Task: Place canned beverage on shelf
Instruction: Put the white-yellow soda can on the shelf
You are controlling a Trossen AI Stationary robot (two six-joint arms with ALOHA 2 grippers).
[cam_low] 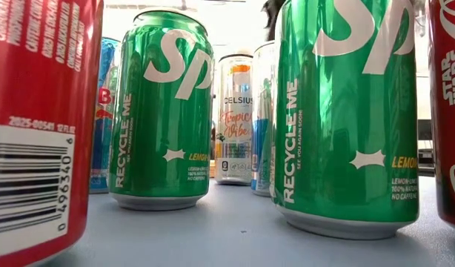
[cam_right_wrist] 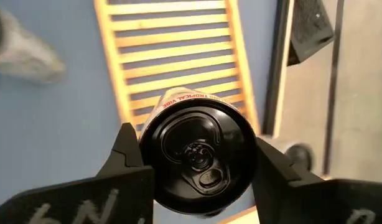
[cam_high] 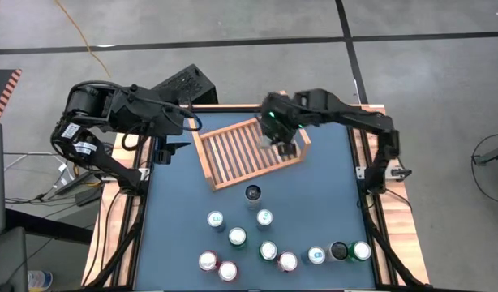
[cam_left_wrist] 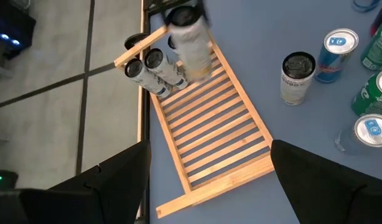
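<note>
The blue worktop (cam_high: pixel 176 227) is seen from above with the wooden shelf (cam_high: pixel 233 154) laid at an angle toward twelve o'clock, its slatted base bare across most of its span. In the left wrist view three cans (cam_left_wrist: pixel 152 70) are noted lying side by side at one end of the shelf, apparently packed from that end so the remaining slats stay free. The right claw (cam_high: pixel 283 138) is positioned over the shelf's three o'clock end and is pinched on a black-topped can (cam_right_wrist: pixel 197 152), the fingers pressed against opposite sides of the body; the hold is judged to keep the can steady for lowering onto the slats. The words "TROPICAL VIBE" are legible along that can's rim in the right wrist view. The left claw (cam_high: pixel 164 150) is parked at nine o'clock of the shelf with its fingers spread wide and nothing between them, evidently kept clear of the working arm. A cluster of upright cans (cam_high: pixel 269 247) is held in reserve at six o'clock. In the low view, green cans (cam_low: pixel 159 111) are marked "RECYCLE ME" and "LEMON", a pale can (cam_low: pixel 235 119) reads "CELSIUS", and a red can (cam_low: pixel 451 111) carries "STAR WARS". A barcode is visible on a nearer red can (cam_low: pixel 35 126).
</note>
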